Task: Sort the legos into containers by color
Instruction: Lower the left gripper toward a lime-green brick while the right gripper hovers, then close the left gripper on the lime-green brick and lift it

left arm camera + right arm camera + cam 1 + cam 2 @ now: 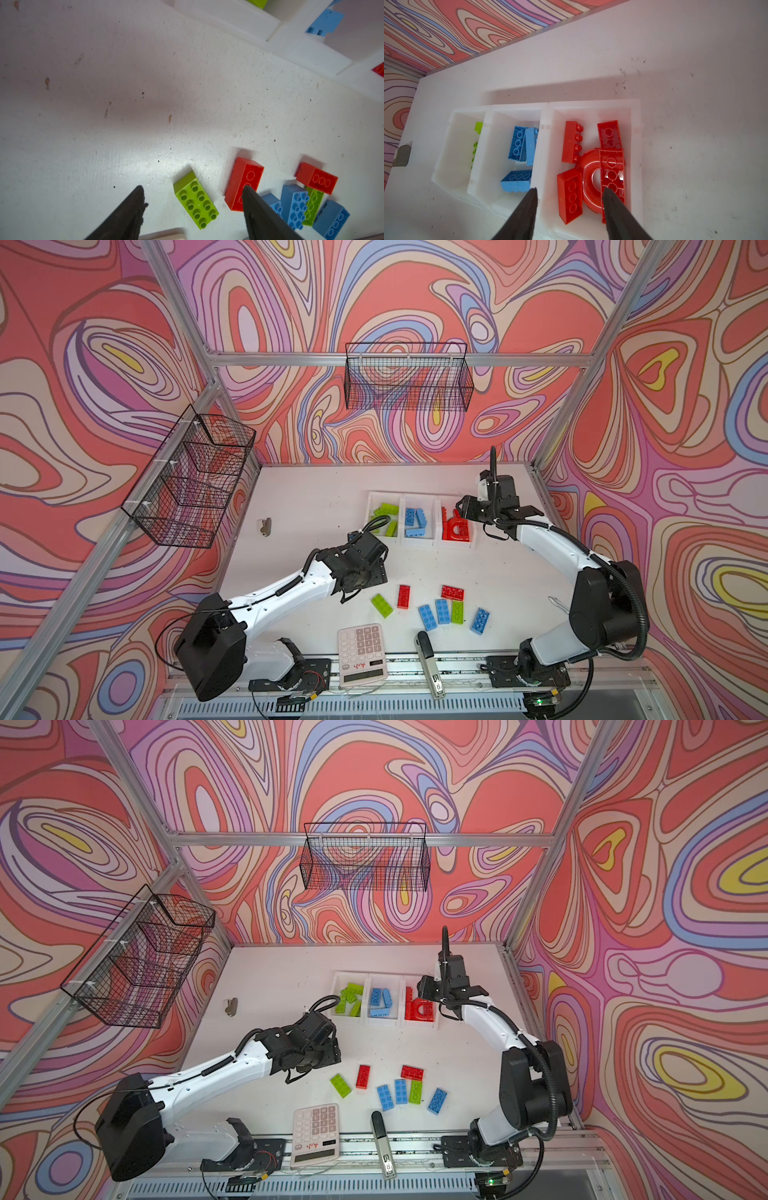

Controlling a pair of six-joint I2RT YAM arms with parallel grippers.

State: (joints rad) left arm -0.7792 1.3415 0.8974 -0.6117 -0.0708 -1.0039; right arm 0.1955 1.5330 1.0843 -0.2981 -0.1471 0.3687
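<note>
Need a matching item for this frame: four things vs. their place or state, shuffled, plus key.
Things:
1. red arch
2. calculator
3. left claw
4. right claw

Place or state:
A. open, above the red bin
B. at the front table edge, beside the stapler
C. open, above a loose green brick on the table
D. lying inside the red bin

Pairs: 1-D, 2-B, 3-C, 4-A
</note>
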